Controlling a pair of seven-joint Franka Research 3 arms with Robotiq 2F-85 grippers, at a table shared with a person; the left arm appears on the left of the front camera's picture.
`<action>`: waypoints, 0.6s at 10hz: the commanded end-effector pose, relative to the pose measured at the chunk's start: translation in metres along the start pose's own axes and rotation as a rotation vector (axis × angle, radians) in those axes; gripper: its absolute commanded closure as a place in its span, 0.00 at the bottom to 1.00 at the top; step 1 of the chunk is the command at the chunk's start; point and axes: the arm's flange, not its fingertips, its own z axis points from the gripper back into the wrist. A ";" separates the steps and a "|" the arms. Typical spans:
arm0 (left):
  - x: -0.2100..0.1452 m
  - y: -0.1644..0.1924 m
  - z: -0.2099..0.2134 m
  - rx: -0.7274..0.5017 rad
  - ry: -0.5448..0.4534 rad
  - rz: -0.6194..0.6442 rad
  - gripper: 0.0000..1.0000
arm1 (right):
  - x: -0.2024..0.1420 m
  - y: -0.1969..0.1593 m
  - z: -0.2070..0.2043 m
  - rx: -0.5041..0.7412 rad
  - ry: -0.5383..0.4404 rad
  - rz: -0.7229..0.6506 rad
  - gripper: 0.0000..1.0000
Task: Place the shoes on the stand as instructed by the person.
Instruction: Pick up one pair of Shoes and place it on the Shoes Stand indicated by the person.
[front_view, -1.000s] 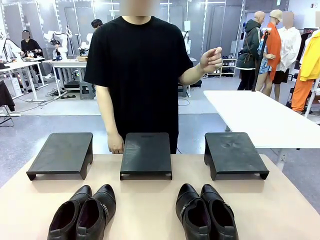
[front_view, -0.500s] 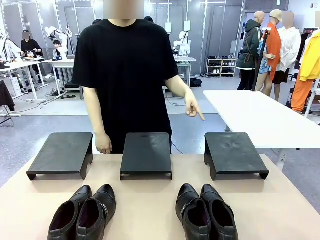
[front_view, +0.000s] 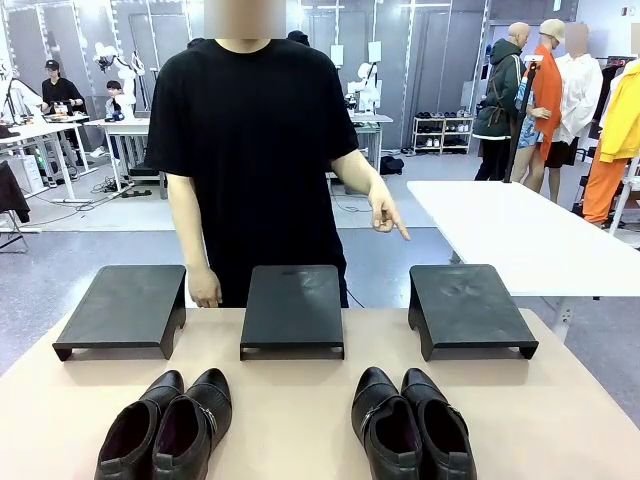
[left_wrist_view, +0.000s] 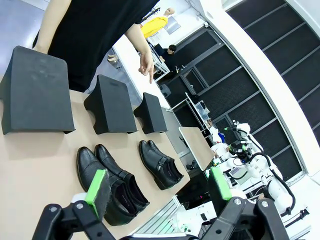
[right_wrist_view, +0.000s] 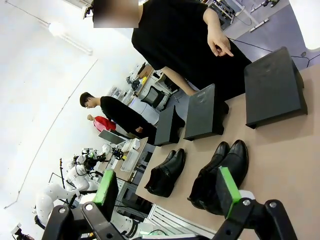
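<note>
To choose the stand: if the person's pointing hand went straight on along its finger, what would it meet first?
Probably the right stand; the hand points down toward it, though depth is unclear.

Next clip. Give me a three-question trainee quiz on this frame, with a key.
1. How many black stands are lined up on the table?
2. True or false: one pair of shoes already sits on a stand.
3. The person's pointing hand aims toward which stand, by the robot's sides? A left, B middle, C right.
Key: 1 three. 2 false, both pairs of shoes lie on the table in front of the stands. 3 C.
</note>
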 end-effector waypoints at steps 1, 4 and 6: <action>0.002 -0.001 0.002 -0.010 0.006 -0.014 0.00 | 0.003 0.000 -0.001 0.008 -0.005 0.024 0.00; 0.002 -0.001 0.002 -0.010 0.006 -0.014 0.00 | 0.003 0.000 -0.001 0.008 -0.005 0.024 0.00; 0.002 -0.001 0.002 -0.010 0.006 -0.014 0.00 | 0.007 0.013 -0.011 -0.010 0.083 -0.010 0.00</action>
